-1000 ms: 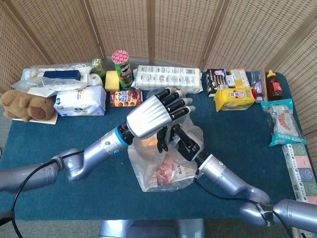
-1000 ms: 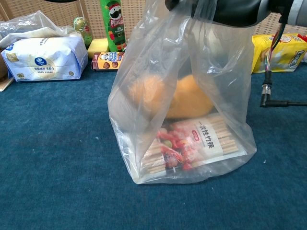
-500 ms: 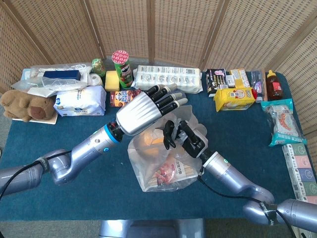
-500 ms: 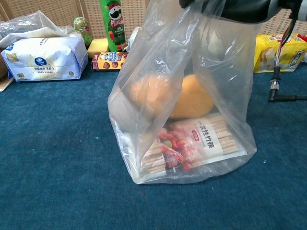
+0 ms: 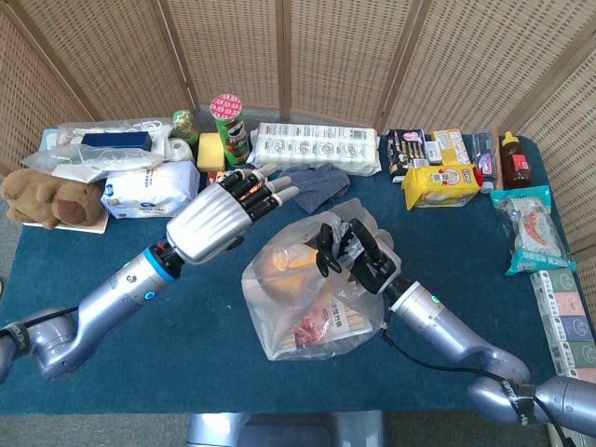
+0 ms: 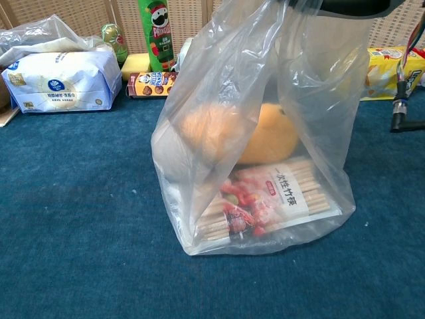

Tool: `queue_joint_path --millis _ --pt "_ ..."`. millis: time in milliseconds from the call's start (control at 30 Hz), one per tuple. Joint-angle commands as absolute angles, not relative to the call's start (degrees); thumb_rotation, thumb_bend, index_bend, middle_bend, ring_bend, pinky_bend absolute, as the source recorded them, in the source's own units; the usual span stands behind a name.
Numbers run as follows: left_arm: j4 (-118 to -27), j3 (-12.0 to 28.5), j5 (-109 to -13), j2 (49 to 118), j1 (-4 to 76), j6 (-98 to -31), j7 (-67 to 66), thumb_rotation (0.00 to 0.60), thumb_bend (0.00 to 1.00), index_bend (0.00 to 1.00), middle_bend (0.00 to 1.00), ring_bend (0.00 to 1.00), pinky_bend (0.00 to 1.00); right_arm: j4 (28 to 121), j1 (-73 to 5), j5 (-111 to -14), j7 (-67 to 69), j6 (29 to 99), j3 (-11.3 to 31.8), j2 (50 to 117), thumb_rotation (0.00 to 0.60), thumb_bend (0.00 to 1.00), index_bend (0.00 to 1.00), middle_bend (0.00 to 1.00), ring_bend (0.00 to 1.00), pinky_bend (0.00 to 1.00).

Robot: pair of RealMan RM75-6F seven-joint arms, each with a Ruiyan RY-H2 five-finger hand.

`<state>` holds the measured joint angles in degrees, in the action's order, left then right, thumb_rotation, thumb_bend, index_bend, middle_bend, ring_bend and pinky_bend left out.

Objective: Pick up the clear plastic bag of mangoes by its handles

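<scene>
Right hand (image 5: 357, 253) sits at the top of the clear plastic bag (image 5: 312, 298), its dark fingers (image 5: 328, 250) curled into the gathered plastic at the bag's mouth, gripping it there; whether they have the handles themselves cannot be told. The bag hangs directly below that hand and its base rests on the blue table cloth (image 6: 80, 226). In the chest view the bag (image 6: 252, 133) fills the middle of the frame, its film drawn up to the dark edge of the hand at the top.

Inside, low against the front wall below the hand, lies a flat printed packet of bamboo sticks (image 6: 265, 203), and on top of it sit orange-yellow mangoes (image 6: 232, 133), blurred by the wrinkled plastic.

Left hand (image 5: 221, 216) hangs to the left of the bag and apart from it, raised above the cloth, fingers stretched out and spread, holding nothing.

Beyond the left hand stand a white tissue pack (image 5: 149, 189), a brown biscuit box (image 5: 216, 179) and a green Pringles can (image 5: 229, 126). Farther back from the right hand lie a grey glove (image 5: 321, 182), a long white pack (image 5: 317, 146) and a yellow packet (image 5: 440, 185).
</scene>
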<state>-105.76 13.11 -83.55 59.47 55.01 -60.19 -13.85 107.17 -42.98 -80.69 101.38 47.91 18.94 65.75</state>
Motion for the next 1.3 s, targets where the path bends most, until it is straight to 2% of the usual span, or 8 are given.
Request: queue_joint_path --millis 33,233,400,633,967,1300 --pt "-107.74 11.65 -85.36 57.73 52.15 -62.96 -13.44 0.6 0.14 0.0 0.13 0.04 0.22 108.81 -43.26 -79.86 103.52 45.43 19.67 63.27 0.248 0.26 0.57 0.7 0.82 0.68" --pt "-110.28 8.05 -90.13 56.19 43.66 -72.67 -13.84 0.6 0.14 0.0 0.13 0.04 0.22 110.43 -43.4 -76.62 107.44 42.71 22.13 60.9 0.297 0.26 0.59 0.72 0.83 0.69" --pt "-111.5 3.07 -91.35 54.63 35.22 -78.62 -14.2 0.6 0.14 0.0 0.13 0.04 0.22 110.64 -42.66 -75.04 110.97 41.9 24.46 59.39 0.38 0.26 0.61 0.74 0.85 0.72" --pt "-111.5 -1.82 -89.54 53.87 24.04 -86.63 -12.18 0.6 0.14 0.0 0.13 0.04 0.22 112.01 -41.06 -73.15 113.78 41.67 27.71 56.8 0.51 0.26 0.64 0.76 0.89 0.76" --pt "-105.86 -6.88 -88.38 56.33 11.23 -94.44 -6.9 0.6 0.14 0.0 0.13 0.04 0.23 115.79 -40.06 -70.7 118.38 41.41 34.46 53.64 0.539 0.26 0.65 0.77 0.9 0.78" --pt "-101.52 -5.78 -86.43 57.96 5.79 -96.87 -3.14 0.6 0.14 0.0 0.13 0.04 0.23 118.91 -39.69 -67.23 118.52 40.95 40.67 51.01 0.536 0.26 0.65 0.77 0.91 0.79"
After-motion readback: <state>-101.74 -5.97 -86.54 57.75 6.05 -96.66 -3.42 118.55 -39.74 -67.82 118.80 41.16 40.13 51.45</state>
